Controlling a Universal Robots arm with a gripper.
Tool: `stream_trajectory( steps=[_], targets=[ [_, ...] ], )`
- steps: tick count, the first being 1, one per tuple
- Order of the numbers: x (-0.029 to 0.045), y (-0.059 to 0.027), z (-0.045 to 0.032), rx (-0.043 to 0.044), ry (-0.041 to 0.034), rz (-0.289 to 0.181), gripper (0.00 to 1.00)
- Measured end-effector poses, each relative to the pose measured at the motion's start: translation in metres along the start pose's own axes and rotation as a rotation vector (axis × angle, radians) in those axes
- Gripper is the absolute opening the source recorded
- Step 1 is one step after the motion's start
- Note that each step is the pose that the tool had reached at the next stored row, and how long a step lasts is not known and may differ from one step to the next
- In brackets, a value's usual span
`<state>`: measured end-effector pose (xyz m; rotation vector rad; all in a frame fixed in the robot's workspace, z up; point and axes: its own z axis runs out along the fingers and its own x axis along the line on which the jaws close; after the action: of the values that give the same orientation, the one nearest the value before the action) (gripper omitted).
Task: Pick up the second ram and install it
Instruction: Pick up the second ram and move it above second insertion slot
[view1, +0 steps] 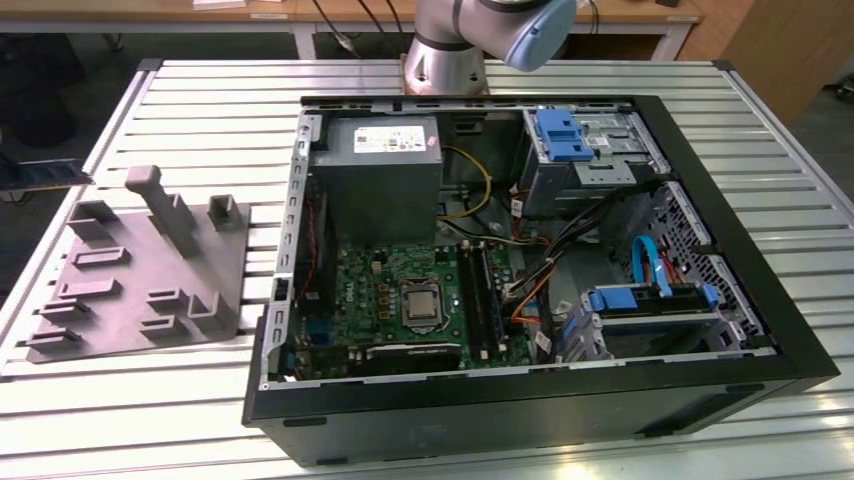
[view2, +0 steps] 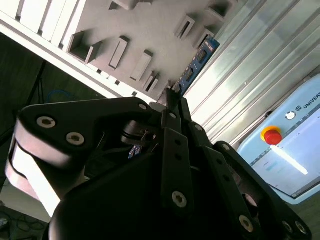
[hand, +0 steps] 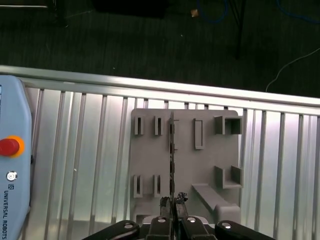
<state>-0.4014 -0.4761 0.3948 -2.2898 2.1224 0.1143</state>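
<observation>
My gripper (hand: 172, 201) is shut on the second ram (hand: 172, 150), a thin dark stick seen edge-on in the first wrist view. The stick runs out from the fingertips over the grey moulded tray (hand: 150, 160). In the second wrist view the ram (view2: 197, 61) shows its blue-labelled face, sticking out from the gripper (view2: 172, 99) toward the tray (view2: 150, 25). In the exterior view the ram (view1: 44, 175) hangs in the air at the far left, above and beyond the tray (view1: 134, 290). The motherboard (view1: 400, 300) with its memory slots (view1: 483, 290) lies inside the open computer case (view1: 787, 330).
The case stands on a slatted metal table (view1: 200, 110), right of the tray in the exterior view. Cables (view1: 561, 250), drive bays (view1: 581, 140) and a power supply (view1: 380, 160) crowd the case. A teach pendant with a red button (hand: 9, 147) lies on the table near the tray.
</observation>
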Motion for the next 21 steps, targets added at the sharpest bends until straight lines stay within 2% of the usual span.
stream_trajectory(
  steps=[8, 9, 21],
  targets=[
    [0.0023, -0.0310, -0.0013, -0.0013, -0.0002, 0.000, 0.14],
    [0.0030, -0.0408, -0.0016, -0.0016, -0.0003, 0.000, 0.14],
    [0.0071, -0.0949, -0.0038, -0.0042, -0.0006, 0.000, 0.14]
  ],
)
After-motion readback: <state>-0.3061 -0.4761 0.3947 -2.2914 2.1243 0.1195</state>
